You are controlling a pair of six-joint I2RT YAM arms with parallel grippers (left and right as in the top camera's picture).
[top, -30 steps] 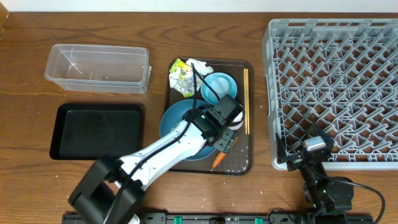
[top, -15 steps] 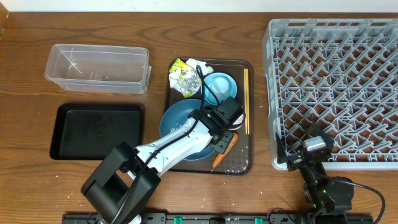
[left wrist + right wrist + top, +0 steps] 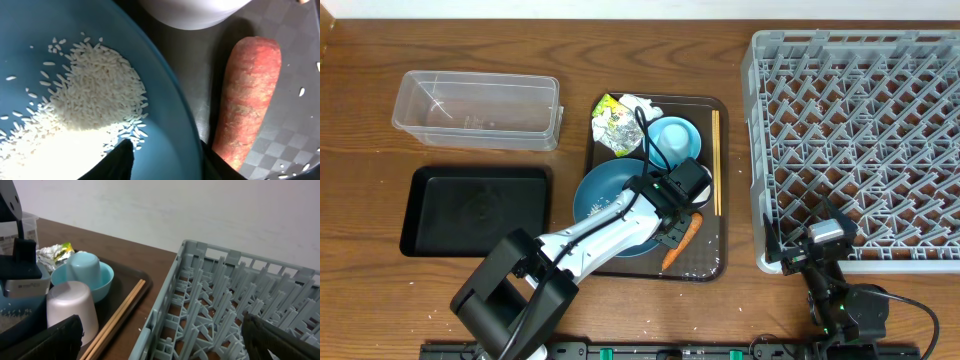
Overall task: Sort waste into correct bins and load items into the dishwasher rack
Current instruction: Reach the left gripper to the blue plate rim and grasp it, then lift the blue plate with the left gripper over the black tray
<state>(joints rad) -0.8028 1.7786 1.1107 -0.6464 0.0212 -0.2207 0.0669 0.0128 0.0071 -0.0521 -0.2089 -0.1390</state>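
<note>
Left hand [image 3: 167, 155], fingers closing, seemingly straddles the rim of the blue bowl [image 3: 60, 30], carrot [image 3: 247, 95] and white cup [image 3: 190, 10] crowding beside.

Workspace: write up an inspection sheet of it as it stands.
Surface: wooden table, brown serving tray at centre.
Job's things: on the serving tray, blue bowl holding rice, carrot, wrapper, light-blue cup, white cup, chopsticks; black tray and clear tub empty, left; rack empty, right.
Clutter: stray grains on the serving tray.
Grippers: left gripper closing, straddling the bowl's rim; right gripper open, at the rack's near edge.
Cables: black cable loops over the serving tray's far end.
Surroundings: white wall behind.
</note>
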